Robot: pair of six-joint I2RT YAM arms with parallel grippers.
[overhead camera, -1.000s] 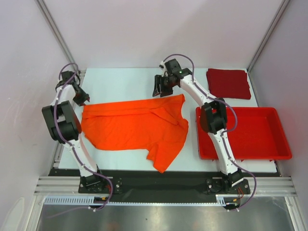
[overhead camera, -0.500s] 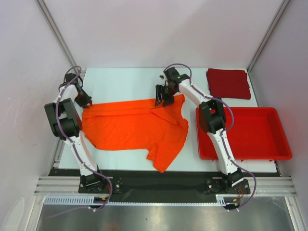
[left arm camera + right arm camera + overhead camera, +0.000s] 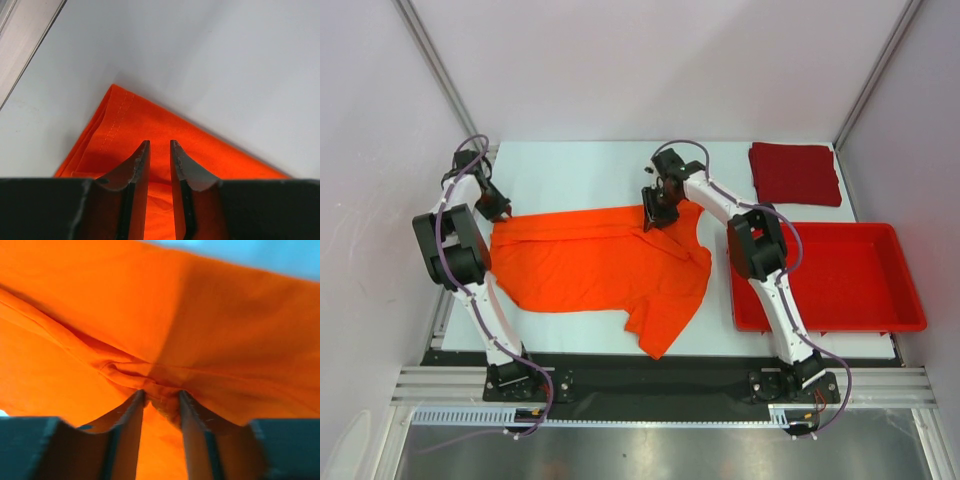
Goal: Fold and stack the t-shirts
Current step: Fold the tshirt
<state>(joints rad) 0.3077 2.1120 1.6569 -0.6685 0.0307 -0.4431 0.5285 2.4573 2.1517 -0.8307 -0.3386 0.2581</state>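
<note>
The orange t-shirt [image 3: 590, 265] lies spread on the white table, partly folded, with one sleeve hanging toward the near edge. My left gripper [image 3: 498, 212] is at its far left corner; in the left wrist view the jaws [image 3: 159, 144] stand nearly together with orange cloth [image 3: 150, 117] between them. My right gripper [image 3: 653, 215] is on a fold inside the far edge; in the right wrist view [image 3: 161, 392] a bunch of orange cloth [image 3: 150, 305] is pinched between the tips. The dark red t-shirt [image 3: 795, 172] lies as a folded square at the far right.
A rigid red plastic tray [image 3: 830, 325] stands at the right, near the right arm's base. White walls and metal posts enclose the table on three sides. The table's left rail [image 3: 25, 40] runs close to the left gripper.
Both grippers have come down onto the orange shirt near its far edge. The right one moved nearer and closed on the cloth; the left one settled on the far left corner.
</note>
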